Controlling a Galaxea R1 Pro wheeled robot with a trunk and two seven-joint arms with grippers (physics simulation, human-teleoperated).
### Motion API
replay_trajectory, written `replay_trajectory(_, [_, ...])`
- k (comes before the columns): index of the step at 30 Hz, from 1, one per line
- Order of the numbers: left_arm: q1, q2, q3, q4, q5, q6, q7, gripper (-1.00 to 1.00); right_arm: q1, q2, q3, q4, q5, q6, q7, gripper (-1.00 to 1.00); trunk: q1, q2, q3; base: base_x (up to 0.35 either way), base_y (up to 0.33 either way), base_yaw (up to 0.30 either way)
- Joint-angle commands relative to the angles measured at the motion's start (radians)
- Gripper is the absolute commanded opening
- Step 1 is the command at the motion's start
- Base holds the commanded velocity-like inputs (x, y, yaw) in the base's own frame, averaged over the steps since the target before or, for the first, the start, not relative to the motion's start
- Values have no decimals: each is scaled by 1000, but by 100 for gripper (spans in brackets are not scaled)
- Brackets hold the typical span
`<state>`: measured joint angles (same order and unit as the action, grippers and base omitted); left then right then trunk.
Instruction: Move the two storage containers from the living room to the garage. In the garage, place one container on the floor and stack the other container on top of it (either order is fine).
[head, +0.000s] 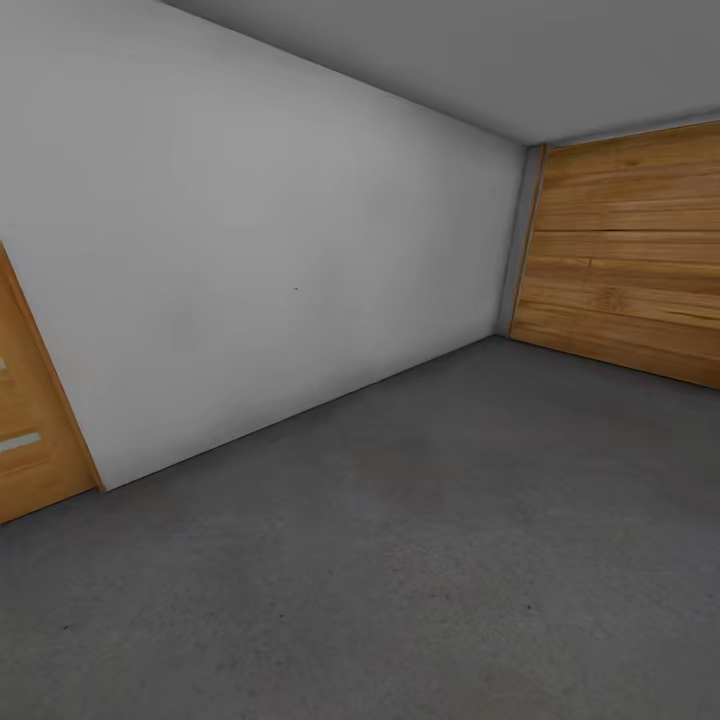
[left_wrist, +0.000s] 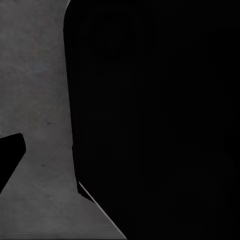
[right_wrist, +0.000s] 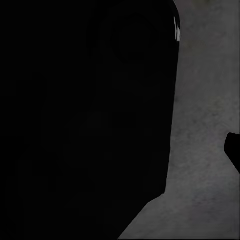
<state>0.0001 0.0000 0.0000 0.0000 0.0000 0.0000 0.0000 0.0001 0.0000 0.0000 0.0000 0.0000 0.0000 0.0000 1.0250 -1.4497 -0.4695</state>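
On my left wrist feed a big black shape (left_wrist: 155, 115) sits close to the lens and blocks most of the frame; a second small black wedge (left_wrist: 10, 157) pokes in at the edge. I take these for parts of the arm or its fingers, but they are too dark to make out, so I cannot tell whether the left fingers are spread or pressed together. The right wrist feed gives me the same: a large black mass (right_wrist: 85, 120) against the lens and a small dark tip (right_wrist: 234, 150) at the border, and again the state of the fingers cannot be read.

Past those dark shapes, both wrist feeds show mottled grey concrete floor (left_wrist: 35, 100), bare in the strips I can see.

The head camera tells me what the wrists do not: I am in the garage. The grey floor (head: 420, 560) spreads across the lower half, a plain white wall (head: 270, 240) runs along the left, and a wide wood-plank door (head: 630, 250) closes the far right end. A narrower wooden door (head: 25, 420) shows at the left edge, beside the wall. The stretch of floor ahead of me holds no containers.
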Motion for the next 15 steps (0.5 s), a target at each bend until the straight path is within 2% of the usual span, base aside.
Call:
replay_trajectory(1, [0,0,0,0,0,0,0,100,0,0,0,0,0,0,0,100,0,0,0,0,0,0])
replay_trajectory(3, [-2,1,8,0,11,-2,0,100,-1,-3,8,-1,8,-6,-2,100,0,0,0,0,0,0])
replay_trajectory(15, [1,3,12,-24,14,-30,0,100,-2,-1,6,-2,8,-6,-2,100,0,0,0,0,0,0])
